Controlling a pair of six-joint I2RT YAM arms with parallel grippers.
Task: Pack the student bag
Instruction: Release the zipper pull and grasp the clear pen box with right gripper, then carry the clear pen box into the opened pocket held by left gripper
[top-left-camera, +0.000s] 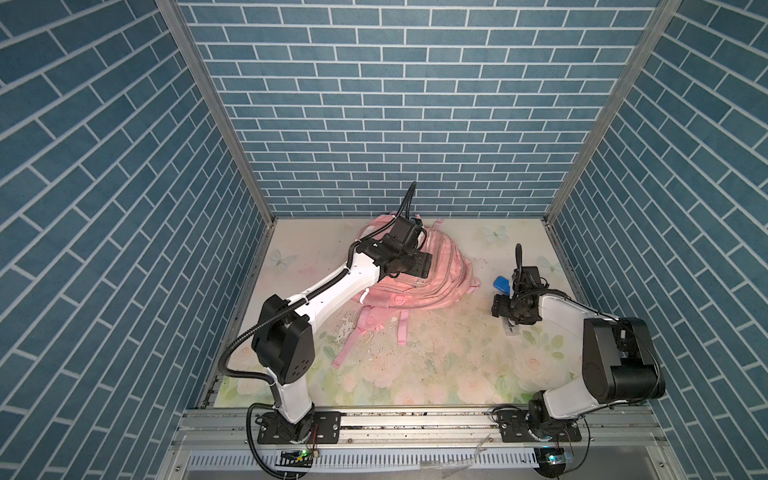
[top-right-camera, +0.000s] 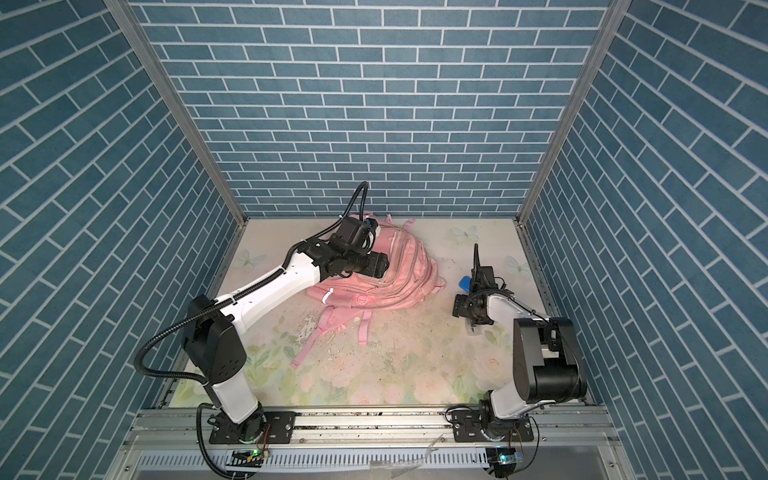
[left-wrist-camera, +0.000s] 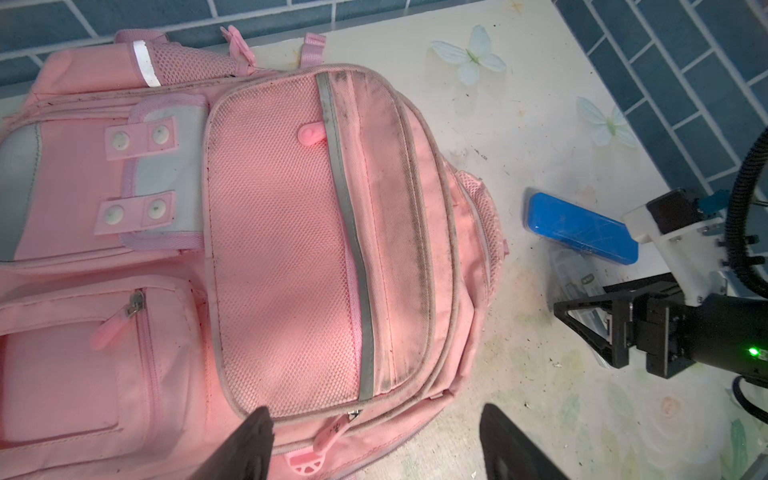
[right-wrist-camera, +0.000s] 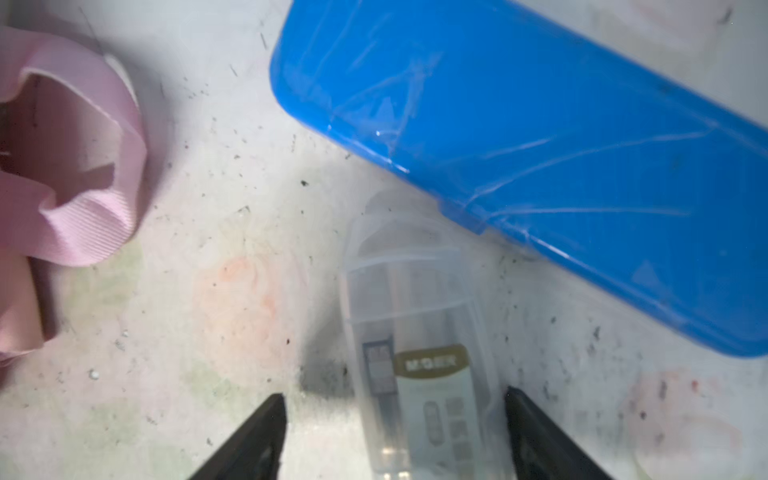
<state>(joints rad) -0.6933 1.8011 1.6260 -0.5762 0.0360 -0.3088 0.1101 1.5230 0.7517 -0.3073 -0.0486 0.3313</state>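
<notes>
Right gripper (right-wrist-camera: 395, 395) low over table (top-left-camera: 415, 365), jaws spread either side of clear plastic case (right-wrist-camera: 415, 311), no squeeze visible. Blue pencil box (right-wrist-camera: 540, 145) just beyond the case's far end. Further back, student bag (top-left-camera: 444, 278) lies flat, front up, near rear wall (top-left-camera: 415, 124), straps (top-left-camera: 347, 349) trailing forward. Left gripper (left-wrist-camera: 376, 411) above its edge, jaws wide apart, empty.

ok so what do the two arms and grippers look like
Both the left arm and right arm have white shells, black joints and a black ribbed cable looping outside. Each stands on a black plate on a metal rail. The left gripper and right gripper have black tapering fingers; a green light glows on the right wrist.
</notes>
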